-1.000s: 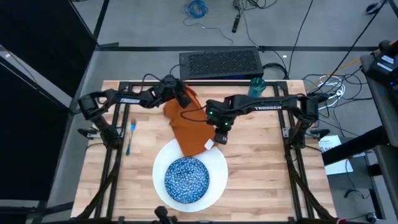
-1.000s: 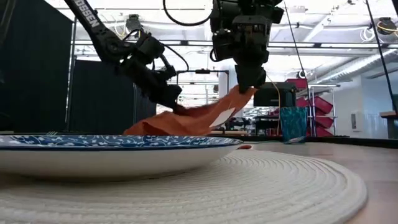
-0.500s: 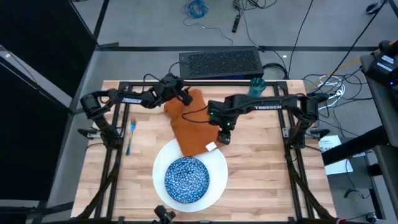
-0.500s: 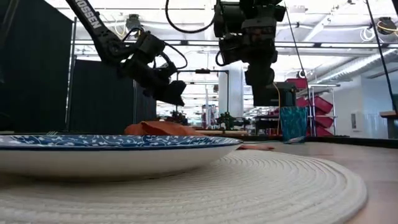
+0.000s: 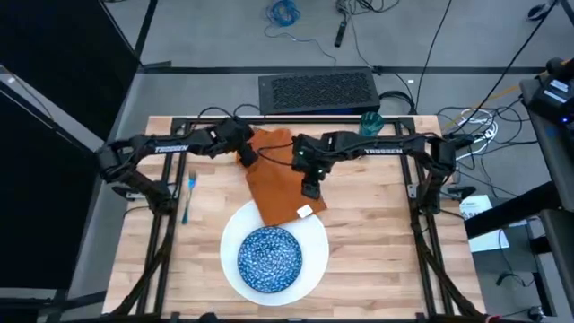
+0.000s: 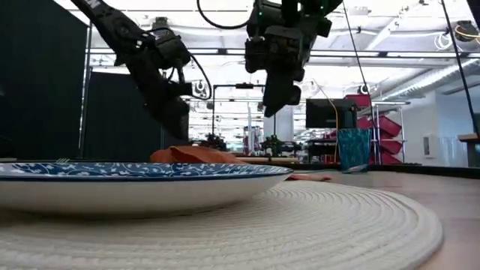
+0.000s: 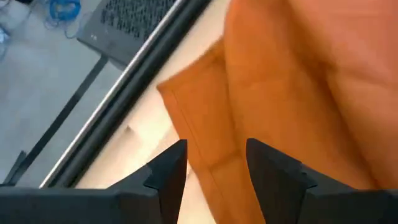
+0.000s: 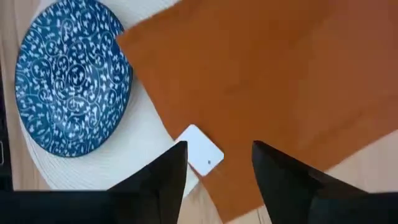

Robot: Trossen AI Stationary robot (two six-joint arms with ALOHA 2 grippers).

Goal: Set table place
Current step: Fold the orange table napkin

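The orange napkin [image 5: 278,175] lies on the table [image 5: 377,233] with its far left part rumpled, and its near corner with a white tag [image 8: 199,149] rests on the large white round woven mat [image 5: 314,235]. On that mat sits the blue patterned bowl [image 5: 269,258]. My left gripper [image 7: 216,171] hangs open over the napkin's far left edge [image 7: 199,130]. My right gripper [image 8: 219,168] hangs open above the napkin's near right part. In the low view both stand clear above the cloth [image 6: 195,154].
Light-blue cutlery [image 5: 188,196] lies near the left rail. A teal cup [image 5: 370,124] stands at the far edge, right of centre. Black frame rails [image 5: 161,224] run along both sides. A dark grille box [image 5: 318,91] lies beyond the far edge.
Both grippers have let go of the napkin. Its lifted near corner has dropped, and the cloth now lies on the table. My right gripper has risen and gone a little toward the far edge. My left gripper has drawn back toward the table's left edge.
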